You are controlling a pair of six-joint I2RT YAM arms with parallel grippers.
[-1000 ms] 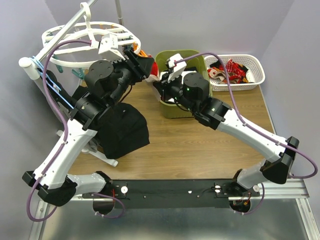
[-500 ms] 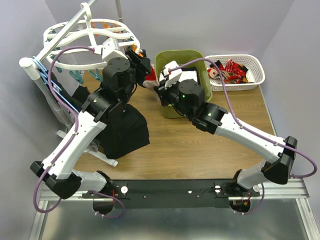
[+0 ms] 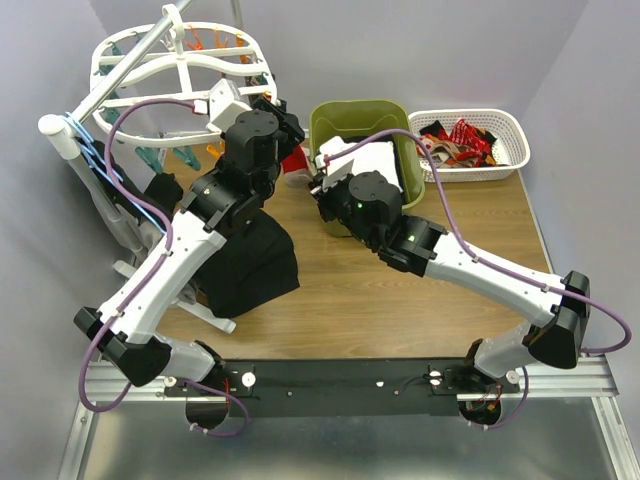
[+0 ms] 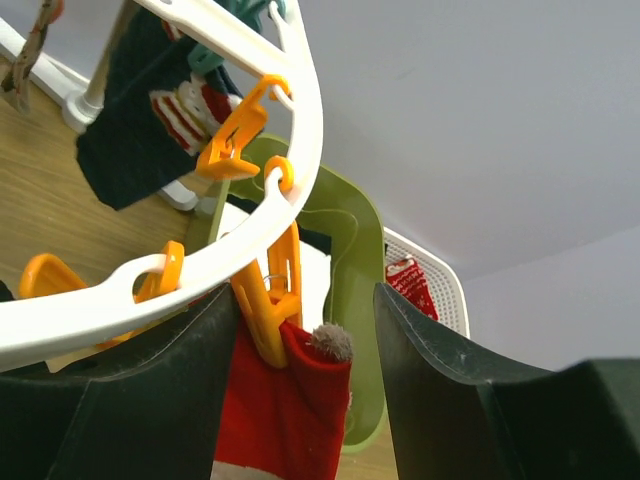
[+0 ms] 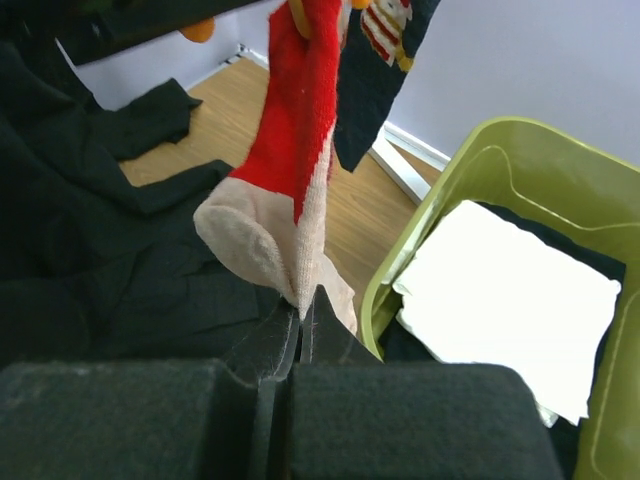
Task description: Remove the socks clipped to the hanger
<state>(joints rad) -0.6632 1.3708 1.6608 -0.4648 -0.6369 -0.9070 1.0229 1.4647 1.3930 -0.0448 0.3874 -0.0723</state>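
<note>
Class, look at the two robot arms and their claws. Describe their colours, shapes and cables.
The left arm and right arm have smooth white shell links joined by rounded black joints. A purple cable loops along each arm. The left claw and right claw have broad, matte black fingers that taper towards the tips.

Left gripper [image 4: 305, 300] raised, jaws apart, right gripper [image 5: 300, 312] seemingly pressed closed, arms outstretched
</note>
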